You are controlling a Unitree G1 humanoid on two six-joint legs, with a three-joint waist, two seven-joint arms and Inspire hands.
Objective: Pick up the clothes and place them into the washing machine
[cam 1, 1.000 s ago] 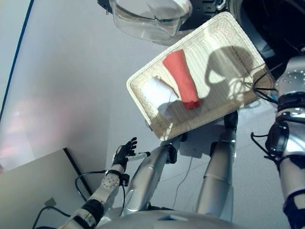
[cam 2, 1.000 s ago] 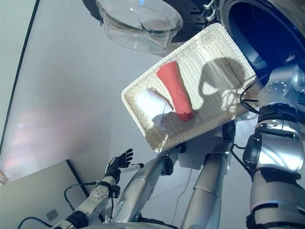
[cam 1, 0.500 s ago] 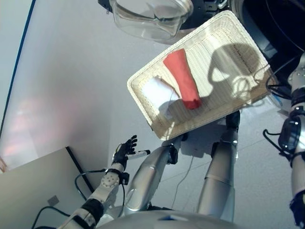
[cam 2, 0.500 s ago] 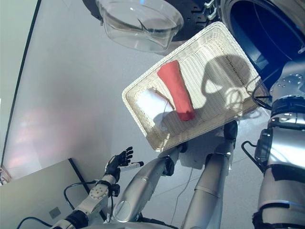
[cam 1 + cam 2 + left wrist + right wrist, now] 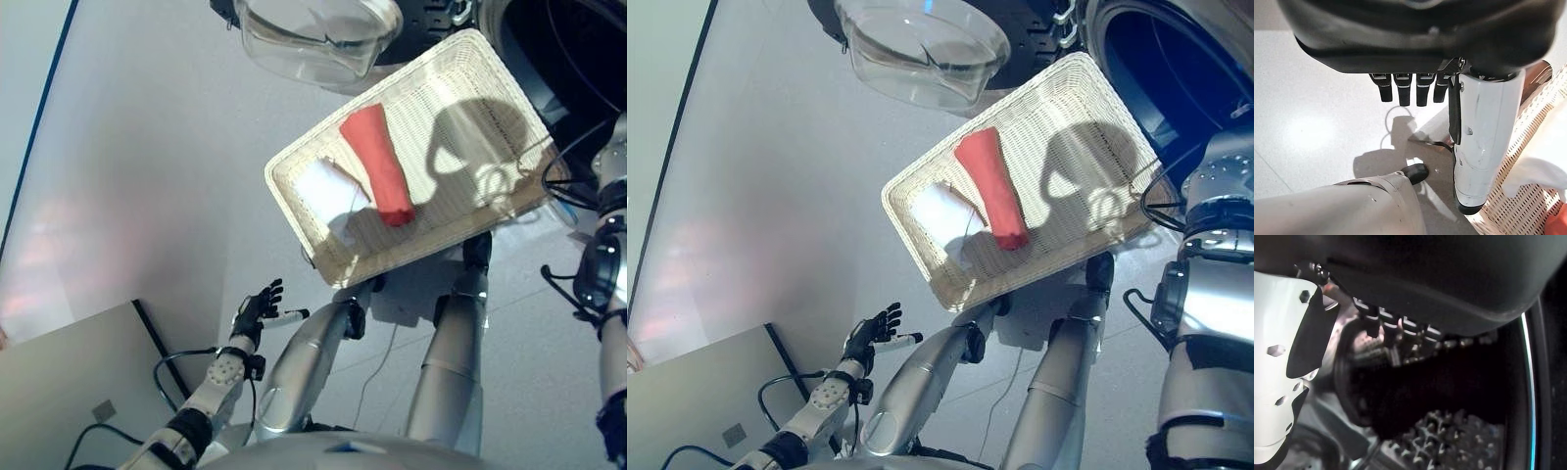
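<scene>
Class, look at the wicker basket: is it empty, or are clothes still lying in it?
Not empty. The wicker basket holds a rolled red cloth and, beside it, a white cloth; neither hand touches them.

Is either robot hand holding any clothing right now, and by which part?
No. The left robot hand is open and empty; the right robot hand holds nothing inside the washing machine drum.

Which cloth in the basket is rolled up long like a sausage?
The red cloth. It is a long roll; the white cloth beside it lies flat and crumpled.

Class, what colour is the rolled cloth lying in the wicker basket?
Red. The rolled cloth shows best in the right eye view, beside a white cloth.
</scene>
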